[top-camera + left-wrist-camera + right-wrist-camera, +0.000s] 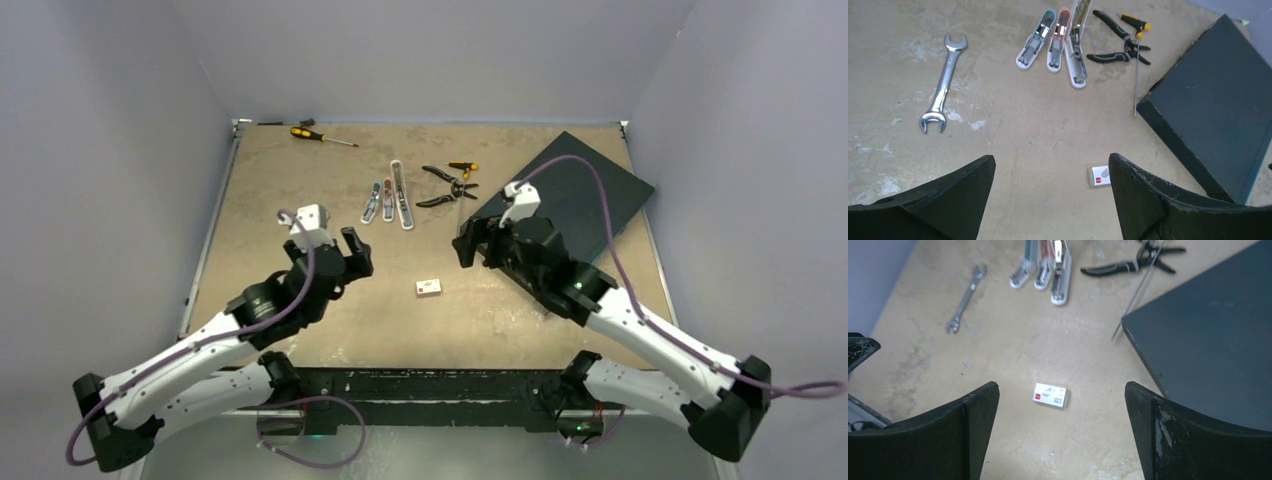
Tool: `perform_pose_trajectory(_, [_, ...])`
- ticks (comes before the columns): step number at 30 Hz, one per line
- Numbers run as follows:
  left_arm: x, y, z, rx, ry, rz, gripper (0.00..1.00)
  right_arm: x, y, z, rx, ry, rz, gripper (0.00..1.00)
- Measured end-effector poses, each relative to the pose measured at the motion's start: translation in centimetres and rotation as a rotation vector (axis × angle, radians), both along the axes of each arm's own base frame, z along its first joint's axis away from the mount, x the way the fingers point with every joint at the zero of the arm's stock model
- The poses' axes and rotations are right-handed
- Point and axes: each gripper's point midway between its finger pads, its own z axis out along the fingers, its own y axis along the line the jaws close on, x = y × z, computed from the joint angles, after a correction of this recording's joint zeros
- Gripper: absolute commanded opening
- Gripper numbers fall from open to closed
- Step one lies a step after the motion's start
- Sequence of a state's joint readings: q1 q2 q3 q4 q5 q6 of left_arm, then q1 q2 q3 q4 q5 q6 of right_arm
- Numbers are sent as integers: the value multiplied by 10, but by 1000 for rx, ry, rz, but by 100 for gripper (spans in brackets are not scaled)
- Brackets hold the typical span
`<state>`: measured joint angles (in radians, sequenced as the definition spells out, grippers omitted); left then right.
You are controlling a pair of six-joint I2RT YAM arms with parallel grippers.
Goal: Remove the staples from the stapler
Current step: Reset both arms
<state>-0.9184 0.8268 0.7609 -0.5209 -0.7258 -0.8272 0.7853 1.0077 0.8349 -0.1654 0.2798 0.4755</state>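
Left tool [1050, 157] and right tool [1062, 384] both released, empty. We're pre-grasp; next reach staplers [1058, 45] at far edge of surface [1023, 130].

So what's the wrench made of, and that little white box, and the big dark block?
The wrench looks like polished steel: silvery with bright glints. The little white box seems to be printed cardboard: matte, flat faces, red mark. The big dark block is unclear, maybe foam or plastic: dull, rough-looking side.
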Motion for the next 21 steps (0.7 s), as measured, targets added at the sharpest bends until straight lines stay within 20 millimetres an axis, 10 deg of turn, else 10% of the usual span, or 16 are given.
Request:
perform_pose_trajectory(6, [-9, 21, 37, -35, -127, -21, 89, -11, -19, 54, 116, -192, -4, 99])
perform_pose_trajectory(21, [-18, 46, 32, -16, -206, -3, 95, -34, -66, 74, 261, -369, -104, 99])
